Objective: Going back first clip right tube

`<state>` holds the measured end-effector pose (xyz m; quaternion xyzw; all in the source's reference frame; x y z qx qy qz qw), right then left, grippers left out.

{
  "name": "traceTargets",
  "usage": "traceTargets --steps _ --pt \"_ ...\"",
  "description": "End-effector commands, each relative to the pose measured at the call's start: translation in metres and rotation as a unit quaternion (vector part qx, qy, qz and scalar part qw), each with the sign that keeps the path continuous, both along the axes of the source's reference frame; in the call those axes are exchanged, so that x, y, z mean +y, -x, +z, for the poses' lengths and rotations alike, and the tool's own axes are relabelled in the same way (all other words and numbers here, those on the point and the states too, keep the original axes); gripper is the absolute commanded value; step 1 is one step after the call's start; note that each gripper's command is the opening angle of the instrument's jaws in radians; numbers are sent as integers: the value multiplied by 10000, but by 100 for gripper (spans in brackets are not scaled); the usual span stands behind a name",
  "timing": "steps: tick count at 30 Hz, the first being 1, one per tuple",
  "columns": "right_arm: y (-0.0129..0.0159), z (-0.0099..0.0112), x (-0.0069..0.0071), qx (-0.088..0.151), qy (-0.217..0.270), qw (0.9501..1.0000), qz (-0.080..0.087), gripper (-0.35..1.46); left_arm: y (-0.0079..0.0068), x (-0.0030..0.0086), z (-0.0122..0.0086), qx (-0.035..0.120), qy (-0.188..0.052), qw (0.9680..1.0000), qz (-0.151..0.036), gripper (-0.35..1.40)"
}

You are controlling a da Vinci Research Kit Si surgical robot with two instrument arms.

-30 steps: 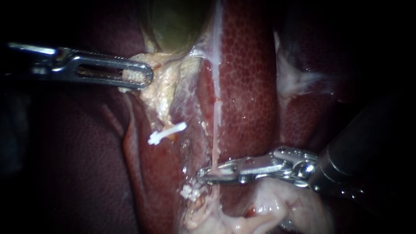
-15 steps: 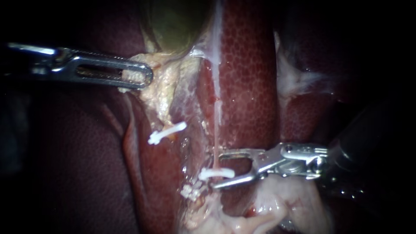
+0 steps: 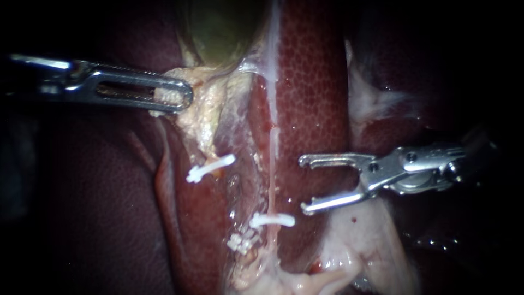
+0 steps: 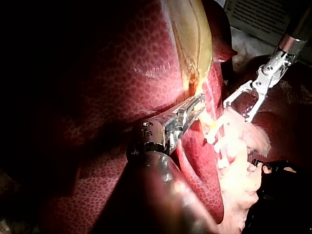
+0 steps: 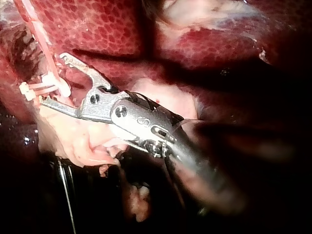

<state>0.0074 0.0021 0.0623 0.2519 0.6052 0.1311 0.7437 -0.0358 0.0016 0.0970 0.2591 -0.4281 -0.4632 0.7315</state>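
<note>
The hand of our right instrument (image 3: pixel 302 184) is released, jaws gaping and empty, just beside the right tube (image 3: pixel 271 188). The white clip (image 3: pixel 272 220) sits across that tube, near the lower jaw. The hand of our left instrument (image 3: pixel 183 94) grasps pale fatty tissue (image 3: pixel 204 104) under the gallbladder (image 3: pixel 218 27). We judge that the lower jaw's hooked tip could snag the clip or tear the thin tube if it swings inward.

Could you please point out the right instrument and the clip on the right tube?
right instrument (image 3: pixel 302 184): endoscope view, the gap midway between its open jaw tips.
clip on the right tube (image 3: pixel 272 220): endoscope view, middle of the white clip.
</note>
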Motion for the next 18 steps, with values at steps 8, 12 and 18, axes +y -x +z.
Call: traceTargets --steps 8,12,18 --pt "12 -27 11 92 272 9996 5 60 6 -3 6 18 15 10000 -20 -35" --pt "11 -27 11 91 272 9996 7 60 14 -9 16 31 45 10000 -29 -35" --pt "11 -27 11 91 272 9996 7 60 27 -17 37 7 62 10000 24 -35"
